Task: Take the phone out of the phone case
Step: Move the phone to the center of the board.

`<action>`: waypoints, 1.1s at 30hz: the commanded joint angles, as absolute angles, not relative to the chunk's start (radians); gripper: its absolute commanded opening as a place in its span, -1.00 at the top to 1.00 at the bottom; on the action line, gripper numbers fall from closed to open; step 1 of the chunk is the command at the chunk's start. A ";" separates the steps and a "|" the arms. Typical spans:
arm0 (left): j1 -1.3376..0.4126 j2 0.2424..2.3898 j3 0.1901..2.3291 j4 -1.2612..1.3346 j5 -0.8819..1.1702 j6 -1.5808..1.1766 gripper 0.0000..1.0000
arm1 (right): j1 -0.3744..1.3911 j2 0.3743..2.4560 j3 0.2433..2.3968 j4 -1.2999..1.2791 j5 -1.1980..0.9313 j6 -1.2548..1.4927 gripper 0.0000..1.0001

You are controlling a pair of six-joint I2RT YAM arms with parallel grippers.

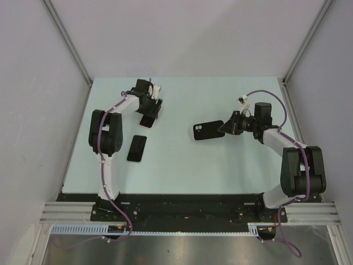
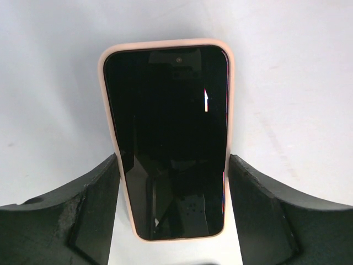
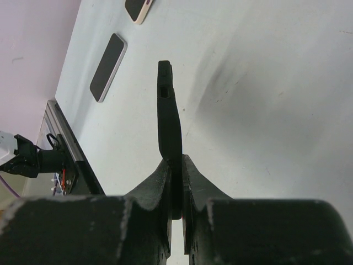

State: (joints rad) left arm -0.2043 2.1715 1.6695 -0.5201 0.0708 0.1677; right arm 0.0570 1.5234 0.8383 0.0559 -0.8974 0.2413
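A phone in a pale pink case is held screen-up by my left gripper just above the table at the far left. My left gripper straddles its lower half, both fingers touching the case's long sides; in the top view the left gripper is over it. My right gripper is shut on a thin black phone case, seen edge-on and held above the table. In the top view this black case shows its camera cutout, gripped at its right end by the right gripper.
A bare dark phone lies flat on the table in front of the left arm; it also shows in the right wrist view. Metal rails run along the near edge. Grey walls enclose the table.
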 commanded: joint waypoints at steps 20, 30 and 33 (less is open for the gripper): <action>-0.377 2.057 1.671 -0.512 0.182 0.166 -1.00 | 0.060 1.468 0.859 0.058 -0.917 0.213 1.00; -0.432 1.789 1.574 -0.509 0.414 0.317 -1.00 | 0.075 1.477 0.859 0.057 -0.925 0.207 1.00; -0.494 1.723 1.503 -0.502 0.431 0.405 -1.00 | 0.080 1.480 0.859 0.054 -0.931 0.204 1.00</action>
